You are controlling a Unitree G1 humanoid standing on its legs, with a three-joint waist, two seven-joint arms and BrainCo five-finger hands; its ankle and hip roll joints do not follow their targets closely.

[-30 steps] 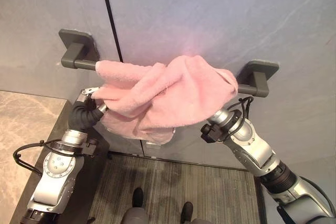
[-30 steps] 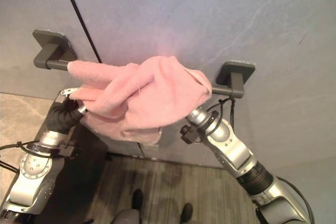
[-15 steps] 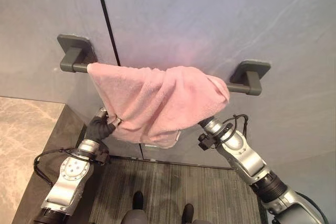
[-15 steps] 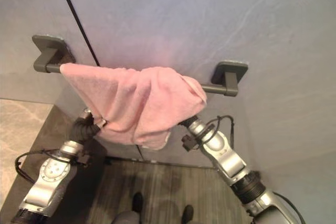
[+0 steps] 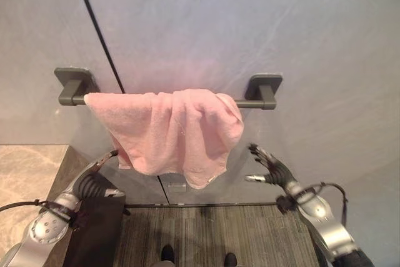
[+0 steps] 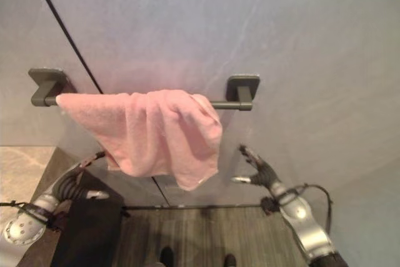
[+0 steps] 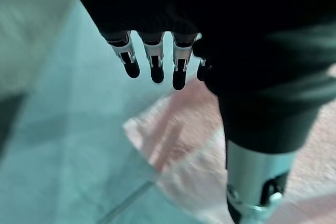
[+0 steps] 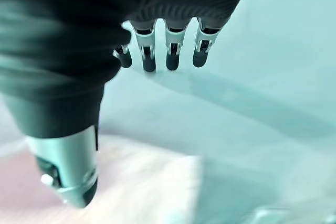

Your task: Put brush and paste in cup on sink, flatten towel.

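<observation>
A pink towel (image 5: 172, 129) hangs over a dark grey wall bar (image 5: 251, 102), spread from the bar's left end to past its middle, with folds and an uneven lower edge. My left hand (image 5: 97, 170) is low at the left, just below the towel's lower left corner, fingers straight and holding nothing. My right hand (image 5: 270, 168) is low at the right, apart from the towel, fingers spread. The towel's lower corner (image 7: 173, 145) shows past the left hand's fingers (image 7: 153, 62). Pink cloth (image 8: 142, 182) lies beyond the right hand's fingers (image 8: 173, 51).
The bar's two brackets (image 5: 72, 84) (image 5: 264, 87) are fixed to a grey-blue wall with a dark vertical seam (image 5: 100, 35). A beige stone counter (image 5: 25, 179) lies at lower left beside a dark cabinet side (image 5: 94, 229). Dark wood-look floor (image 5: 212, 236) runs below.
Both hands have let go of the towel and dropped away from it. The towel now hangs flatter and wider on the bar. The camera has shifted too.
</observation>
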